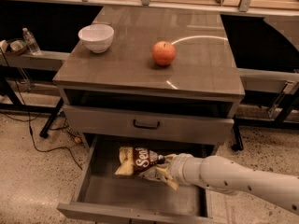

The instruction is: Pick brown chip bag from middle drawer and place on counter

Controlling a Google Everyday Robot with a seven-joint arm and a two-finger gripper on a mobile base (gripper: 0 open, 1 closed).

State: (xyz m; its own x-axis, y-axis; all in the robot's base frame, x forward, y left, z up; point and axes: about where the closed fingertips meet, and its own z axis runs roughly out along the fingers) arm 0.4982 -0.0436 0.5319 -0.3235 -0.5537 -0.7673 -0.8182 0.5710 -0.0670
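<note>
- Camera view: the gripper (162,166) sits inside the open middle drawer (133,196), at the end of a white arm (236,180) reaching in from the right; its fingers are pinched onto the crumpled right end of the brown chip bag (136,160), which largely hides them
- The brown chip bag is held up over the back half of the middle drawer, lettering up, left end pointing at the drawer's left wall; bare grey floor shows in front of it
- Above, a closed drawer front (146,124) with a black handle; on the counter (205,73) a white bowl (96,37) stands at the left rear and an apple (164,53) near the middle, well apart
</note>
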